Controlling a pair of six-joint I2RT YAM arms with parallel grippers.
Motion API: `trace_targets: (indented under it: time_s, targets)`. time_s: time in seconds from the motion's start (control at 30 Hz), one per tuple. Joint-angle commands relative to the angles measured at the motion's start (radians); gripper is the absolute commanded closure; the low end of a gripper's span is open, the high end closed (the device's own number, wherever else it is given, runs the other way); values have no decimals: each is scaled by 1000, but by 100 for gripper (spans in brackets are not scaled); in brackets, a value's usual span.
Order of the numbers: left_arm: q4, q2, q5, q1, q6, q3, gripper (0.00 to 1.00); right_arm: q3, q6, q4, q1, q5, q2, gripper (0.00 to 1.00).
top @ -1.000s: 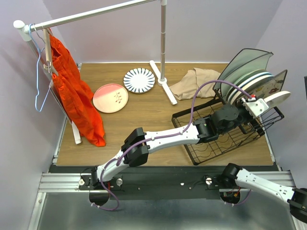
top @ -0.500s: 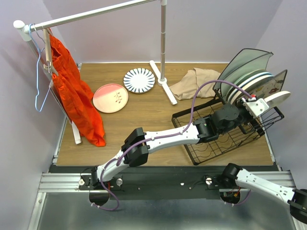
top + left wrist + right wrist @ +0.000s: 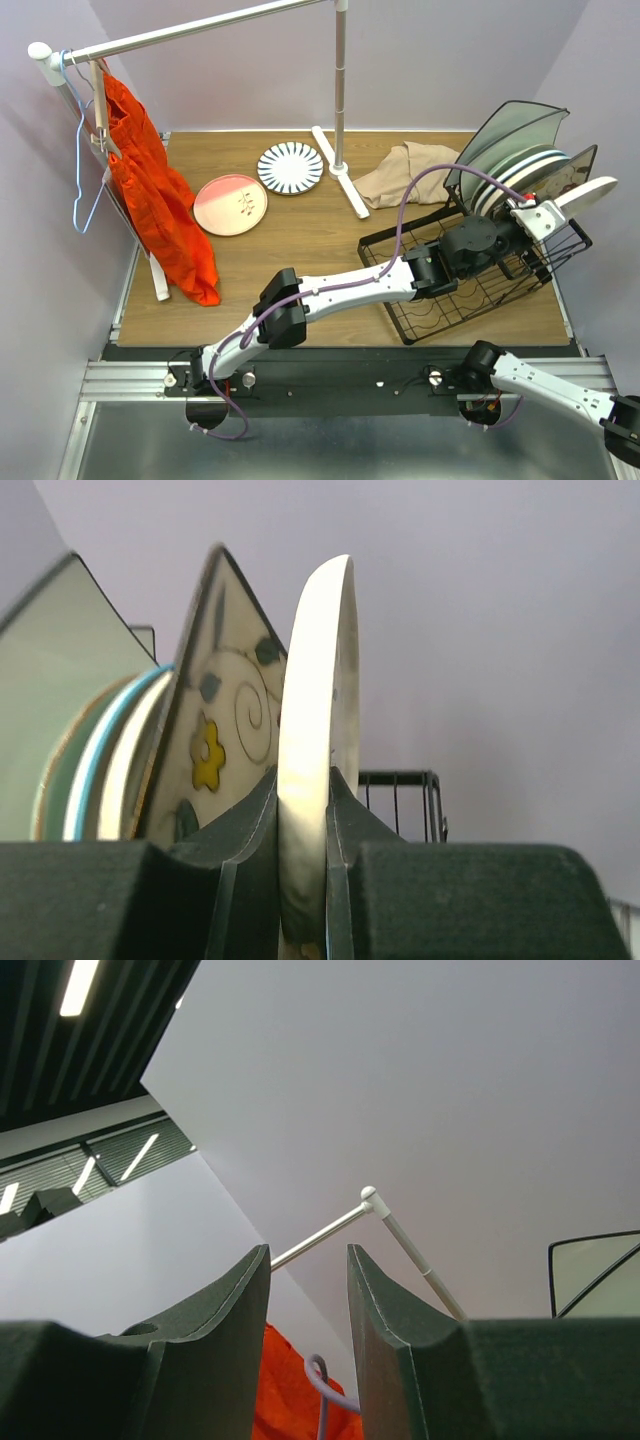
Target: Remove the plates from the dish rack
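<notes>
Left gripper (image 3: 541,216) status: clamped on the rim of the plain white plate (image 3: 592,190), which your left wrist view shows edge-on between the jaws, at the right end of the dish rack (image 3: 420,318). Other plates (image 3: 515,160) stand upright in the slotted section just beside it. Pink plate (image 3: 230,204) and striped plate (image 3: 290,167) lie flat on the table (image 3: 300,250). Right gripper (image 3: 308,1300) is released, holding nothing.

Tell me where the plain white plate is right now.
The white plate is at the far right of the top view, clamped edge-on in the left pincer, over the right end of the dish rack, beside the floral square plate.
</notes>
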Motion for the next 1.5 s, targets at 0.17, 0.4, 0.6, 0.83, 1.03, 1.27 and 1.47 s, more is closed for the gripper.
trace_targets:
  time_s: [0.17, 0.4, 0.6, 0.83, 1.03, 1.27, 1.47]
  targets:
    - [278, -141, 11, -20, -58, 70, 100, 19, -11, 13, 4, 16, -9, 55]
    - [306, -213, 0, -19, -143, 5, 100, 16, -4, 13, 4, 20, -26, 55]
    - [323, -313, -10, -20, -222, -86, 100, 24, -9, 11, 2, 17, -29, 55]
    - [337, -431, -69, -20, -289, -199, 100, 34, -6, 11, 2, -18, -22, 54]
    - [275, -549, -122, -20, -321, -258, 100, 16, -46, 9, 4, 6, 26, 53]
    - [269, -780, -243, -11, -357, -528, 100, -2, -43, 11, 5, -74, 118, 52]
    - [263, -1047, -317, 43, -433, -807, 100, -34, -3, 9, 5, -231, 214, 51]
